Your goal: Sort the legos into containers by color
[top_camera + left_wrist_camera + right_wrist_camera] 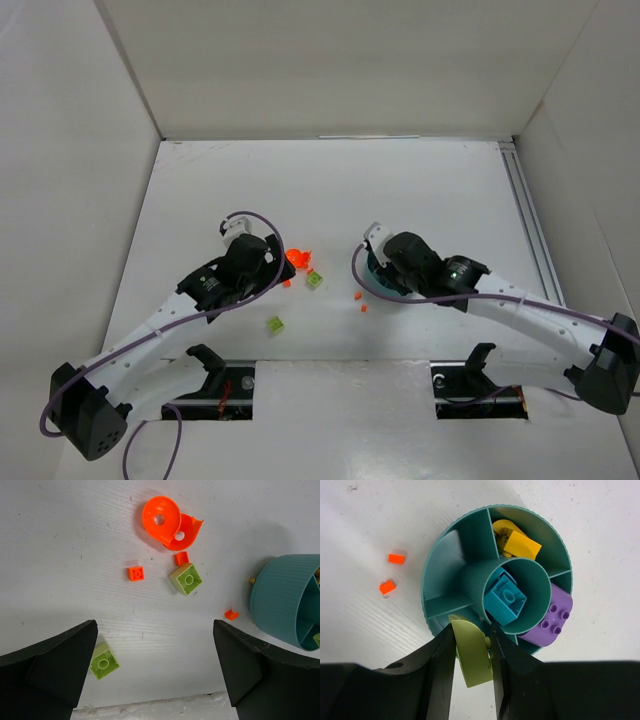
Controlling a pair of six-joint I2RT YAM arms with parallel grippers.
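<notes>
Lime piece [472, 655] pinched in right tool [472, 630] at dish [426, 587] rim, likely pending drop into free wedge [447, 572]; left tool [155, 627] spread.

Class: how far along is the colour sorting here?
Done: a yellow piece, a teal brick and a purple brick sit in separate compartments of the dish. In hand: the right end effector grips a lime green piece at the dish's rim. Left: orange pieces and two lime green bricks lie on the table under the open left end effector.
</notes>
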